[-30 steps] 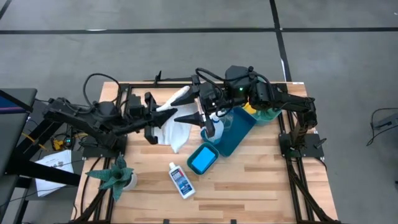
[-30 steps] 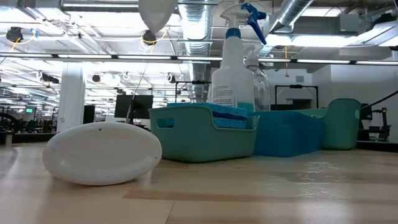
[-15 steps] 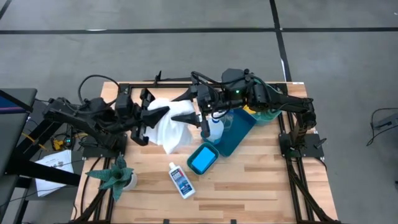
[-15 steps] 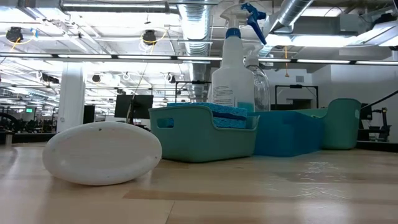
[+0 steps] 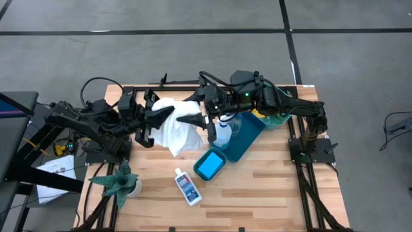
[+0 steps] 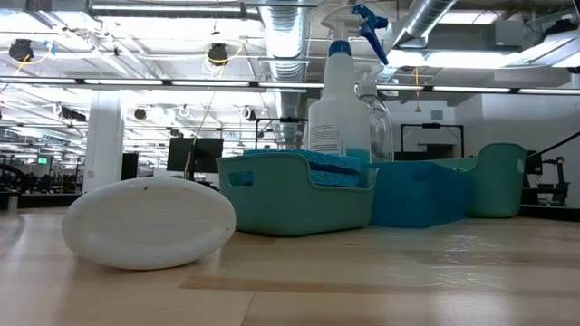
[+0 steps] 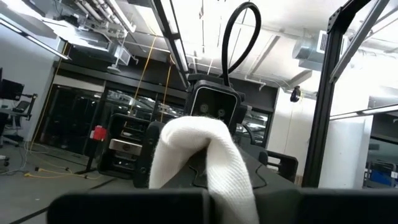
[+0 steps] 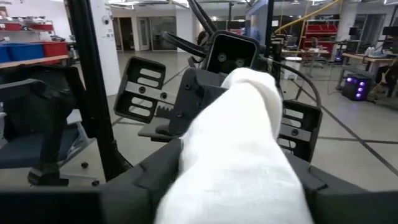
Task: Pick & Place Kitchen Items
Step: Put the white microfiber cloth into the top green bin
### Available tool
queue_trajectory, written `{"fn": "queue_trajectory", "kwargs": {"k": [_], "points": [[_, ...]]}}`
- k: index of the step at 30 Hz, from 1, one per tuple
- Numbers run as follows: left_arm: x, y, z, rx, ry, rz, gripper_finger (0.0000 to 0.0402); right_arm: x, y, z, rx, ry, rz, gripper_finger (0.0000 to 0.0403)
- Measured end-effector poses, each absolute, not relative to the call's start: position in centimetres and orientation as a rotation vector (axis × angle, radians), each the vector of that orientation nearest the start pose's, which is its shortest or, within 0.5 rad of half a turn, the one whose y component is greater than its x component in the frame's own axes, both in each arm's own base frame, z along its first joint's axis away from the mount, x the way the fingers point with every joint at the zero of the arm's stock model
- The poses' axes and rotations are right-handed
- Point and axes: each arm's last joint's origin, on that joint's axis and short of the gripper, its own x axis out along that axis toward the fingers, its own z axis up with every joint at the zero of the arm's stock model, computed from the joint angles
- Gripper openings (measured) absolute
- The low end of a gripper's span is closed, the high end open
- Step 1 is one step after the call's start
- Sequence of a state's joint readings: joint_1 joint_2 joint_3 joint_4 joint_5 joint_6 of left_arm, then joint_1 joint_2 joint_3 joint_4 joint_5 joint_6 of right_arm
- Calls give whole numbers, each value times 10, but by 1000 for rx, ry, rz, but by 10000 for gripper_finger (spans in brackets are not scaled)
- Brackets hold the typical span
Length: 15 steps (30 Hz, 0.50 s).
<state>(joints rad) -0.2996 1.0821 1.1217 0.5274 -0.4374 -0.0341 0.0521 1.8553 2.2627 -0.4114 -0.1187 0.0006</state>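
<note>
A white cloth (image 5: 177, 129) hangs in the air over the table's far left part, between my two grippers, which face each other. My left gripper (image 5: 161, 115) is shut on it from the left and my right gripper (image 5: 198, 121), still about half open, is closing around it from the right. The white spray bottle (image 6: 343, 100) and a clear bottle (image 6: 381, 122) stand upright behind the small teal basket (image 6: 272, 204) of blue sponges (image 6: 331, 163). A small blue-labelled white bottle (image 5: 188, 187) lies on its side near the front. My left gripper pinches a bunched fold of the cloth (image 7: 233, 186) between its two fingers, coming level from the table's left and tipped slightly upward. The cloth arches up from the fingers toward the other gripper. It is clear of the table. My right gripper has a thick roll of the cloth (image 8: 242, 186) between its two fingers (image 8: 155, 174), coming level from the table's right. The roll runs along the fingers toward my left gripper. The rest of the cloth (image 5: 180, 145) hangs slack below, off the table.
A long dark-teal bin (image 5: 250, 136) lies slanted at the right centre, with a teal cup (image 5: 278, 118) and a yellow pad (image 5: 257, 113) behind it. A green spiky plant (image 5: 119, 182) stands at the front left. Bare wood shows at the front right.
My left gripper has tipped upward and drawn a little toward the table's left edge. The cloth has bunched up between the two grippers. Its hanging lower end has risen out of the top of the low view.
</note>
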Motion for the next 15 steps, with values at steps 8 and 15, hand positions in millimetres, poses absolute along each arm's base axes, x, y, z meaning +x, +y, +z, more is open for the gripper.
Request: {"fn": "queue_trajectory", "kwargs": {"k": [8, 15], "points": [[212, -53, 457, -237, -531, 124, 8, 391, 23, 509, 1, 5, 154, 37], [211, -54, 456, -237, -522, 126, 33, 391, 20, 508, 55, 15, 102, 21]]}}
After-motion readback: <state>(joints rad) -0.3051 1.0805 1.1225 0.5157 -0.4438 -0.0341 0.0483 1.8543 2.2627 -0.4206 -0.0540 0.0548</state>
